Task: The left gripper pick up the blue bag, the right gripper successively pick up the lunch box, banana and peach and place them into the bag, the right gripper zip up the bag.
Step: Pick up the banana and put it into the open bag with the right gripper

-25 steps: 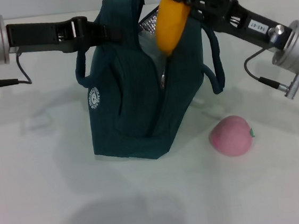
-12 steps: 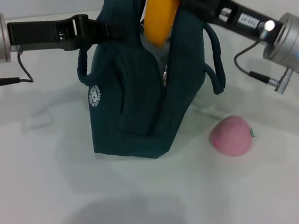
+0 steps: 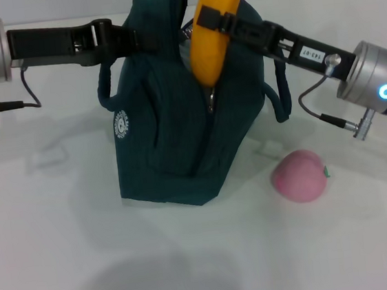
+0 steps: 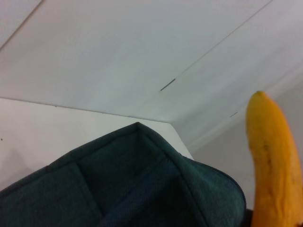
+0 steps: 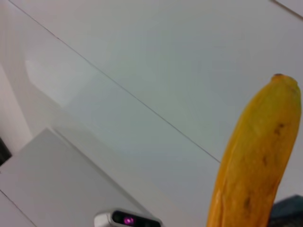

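Since 0.5 s ago the right gripper has dropped lower w/ the banana, its wrist swinging down toward 4 o'clock; bag, peach and left arm look unchanged.

Right gripper's jaws are closed around the banana's middle, holding it nearly upright, slightly tilted. The banana's lower tip sits at the mouth of the blue bag, by the zip; its upper end runs out of the head view at 12 o'clock. The right arm reaches in from 3 o'clock, rising diagonally to the bag top.

The left gripper comes in level from 9 o'clock, jaws pinched on the bag's upper edge, keeping it standing on the white bench. Bag is upright near centre, white round logo facing 9 o'clock.

The peach lies on the bench at 4 o'clock from the bag, near but apart.

Left wrist view: bag fabric close, banana beyond. Right wrist view: banana, and a camera with a lit lens at the bottom edge. Lunch box not seen.
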Action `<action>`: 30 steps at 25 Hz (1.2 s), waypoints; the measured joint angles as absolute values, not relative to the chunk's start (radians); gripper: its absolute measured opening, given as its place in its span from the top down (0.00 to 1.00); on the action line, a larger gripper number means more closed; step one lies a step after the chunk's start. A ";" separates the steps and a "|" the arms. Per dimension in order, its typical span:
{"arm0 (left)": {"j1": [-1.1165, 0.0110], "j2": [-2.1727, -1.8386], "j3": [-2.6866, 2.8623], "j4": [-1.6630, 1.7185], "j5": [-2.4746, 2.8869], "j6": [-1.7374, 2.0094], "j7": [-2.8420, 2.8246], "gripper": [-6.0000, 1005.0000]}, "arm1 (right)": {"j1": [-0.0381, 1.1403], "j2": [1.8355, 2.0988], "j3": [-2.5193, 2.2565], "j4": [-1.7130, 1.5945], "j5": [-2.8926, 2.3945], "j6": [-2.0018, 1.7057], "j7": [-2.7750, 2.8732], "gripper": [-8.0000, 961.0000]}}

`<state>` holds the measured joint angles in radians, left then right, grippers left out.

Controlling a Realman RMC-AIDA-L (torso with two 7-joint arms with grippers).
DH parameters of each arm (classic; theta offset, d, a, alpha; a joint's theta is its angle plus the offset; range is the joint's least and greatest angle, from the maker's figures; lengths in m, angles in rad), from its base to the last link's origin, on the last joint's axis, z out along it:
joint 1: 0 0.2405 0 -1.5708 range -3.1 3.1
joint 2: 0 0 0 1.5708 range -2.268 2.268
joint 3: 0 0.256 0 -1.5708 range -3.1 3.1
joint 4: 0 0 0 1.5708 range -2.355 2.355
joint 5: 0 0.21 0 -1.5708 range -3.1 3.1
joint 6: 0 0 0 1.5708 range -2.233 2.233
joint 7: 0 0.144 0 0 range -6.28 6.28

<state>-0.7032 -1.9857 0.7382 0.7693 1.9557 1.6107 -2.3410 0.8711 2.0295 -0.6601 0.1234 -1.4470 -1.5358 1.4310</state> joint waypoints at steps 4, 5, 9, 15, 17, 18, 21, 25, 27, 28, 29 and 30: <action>-0.706 -1.983 0.738 0.758 1.956 1.609 -2.341 0.95 | 0.860 2.029 -0.663 0.124 -1.471 -1.516 1.431 0.52; -0.707 -1.982 0.738 0.758 1.956 1.608 -2.341 0.95 | 0.859 2.029 -0.663 0.123 -1.483 -1.510 1.431 0.52; -0.705 -1.981 0.738 0.758 1.956 1.607 -2.341 0.95 | 0.859 2.029 -0.661 0.115 -1.541 -1.488 1.419 0.52; -0.702 -1.978 0.738 0.758 1.956 1.606 -2.342 0.95 | 0.848 2.029 -0.662 0.104 -1.554 -1.485 1.382 0.52; -0.701 -1.977 0.738 0.758 1.956 1.606 -2.343 0.95 | 0.837 2.029 -0.662 0.096 -1.554 -1.487 1.380 0.52; -0.700 -1.976 0.738 0.758 1.956 1.606 -2.343 0.95 | 0.832 2.030 -0.662 0.091 -1.554 -1.488 1.379 0.52; -0.700 -1.976 0.738 0.758 1.956 1.606 -2.345 0.95 | 0.818 2.029 -0.670 0.071 -1.567 -1.489 1.379 0.52; -0.702 -1.977 0.738 0.758 1.956 1.606 -2.346 0.95 | 0.817 2.029 -0.680 0.051 -1.625 -1.487 1.381 0.52; -0.704 -1.978 0.738 0.758 1.956 1.606 -2.347 0.95 | 0.821 2.029 -0.684 0.048 -1.644 -1.483 1.383 0.52; -0.704 -1.979 0.738 0.758 1.956 1.606 -2.347 0.95 | 0.823 2.029 -0.689 0.044 -1.653 -1.480 1.384 0.52; -0.704 -1.980 0.738 0.758 1.956 1.606 -2.347 0.95 | 0.823 2.029 -0.693 0.041 -1.658 -1.478 1.384 0.52; -0.704 -1.980 0.738 0.758 1.956 1.607 -2.347 0.95 | 0.823 2.029 -0.695 0.038 -1.661 -1.477 1.385 0.52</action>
